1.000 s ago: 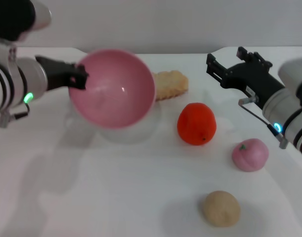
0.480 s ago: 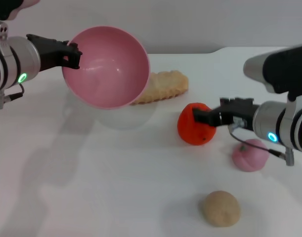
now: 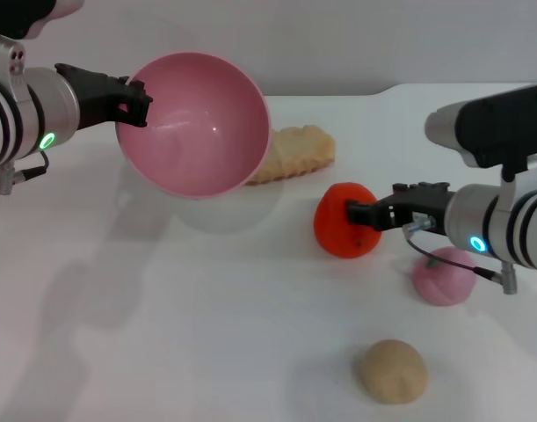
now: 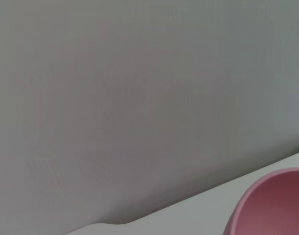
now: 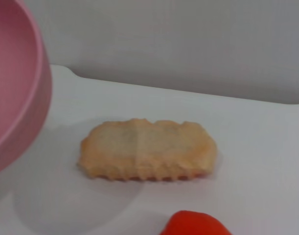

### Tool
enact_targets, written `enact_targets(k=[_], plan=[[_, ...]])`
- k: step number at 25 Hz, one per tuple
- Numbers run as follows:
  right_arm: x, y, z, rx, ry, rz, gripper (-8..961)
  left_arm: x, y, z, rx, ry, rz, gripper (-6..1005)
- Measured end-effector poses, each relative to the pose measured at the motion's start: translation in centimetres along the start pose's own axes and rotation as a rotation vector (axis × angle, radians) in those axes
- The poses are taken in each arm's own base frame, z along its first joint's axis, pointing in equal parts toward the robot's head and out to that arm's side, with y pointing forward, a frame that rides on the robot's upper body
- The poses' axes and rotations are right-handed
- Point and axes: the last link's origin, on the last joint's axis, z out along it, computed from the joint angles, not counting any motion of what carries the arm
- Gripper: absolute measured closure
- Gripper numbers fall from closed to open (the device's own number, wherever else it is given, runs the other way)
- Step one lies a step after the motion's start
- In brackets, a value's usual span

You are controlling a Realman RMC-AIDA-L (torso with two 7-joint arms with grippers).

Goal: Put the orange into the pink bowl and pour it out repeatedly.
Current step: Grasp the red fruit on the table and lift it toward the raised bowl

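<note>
A glossy pink bowl is held up in my left gripper; a red-orange orange, a tan ridged biscuit, a pink peach and a beige bun share a white table.

Desk: white, smooth, carrying every loose item here but the bowl.
Biscuit: tan, oblong with scalloped edges, lying flat toward the far side of the desk; its left end is hidden in the head view. The right wrist view shows it whole.
Peach: pink ball with a small green spot, sitting on the right side of the desk.
Bun: beige and round, nearest the front edge, near the peach but apart from it.
Wall: plain grey behind the desk.
</note>
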Motion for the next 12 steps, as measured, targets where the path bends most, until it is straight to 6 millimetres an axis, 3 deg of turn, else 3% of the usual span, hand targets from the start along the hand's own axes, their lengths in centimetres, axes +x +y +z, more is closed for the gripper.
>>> enact_targets(k=[7,12], plan=[[-1.5,1.8,-0.3,-0.041,-0.052,-0.040,168,0.2,0.2,0.1,-0.006,-0.001,0.008,948],[-1.3,1.7,0.7,-0.038,-0.036,-0.043,168,0.5,0.5,0.2,-0.014,0.003,0.024,948]])
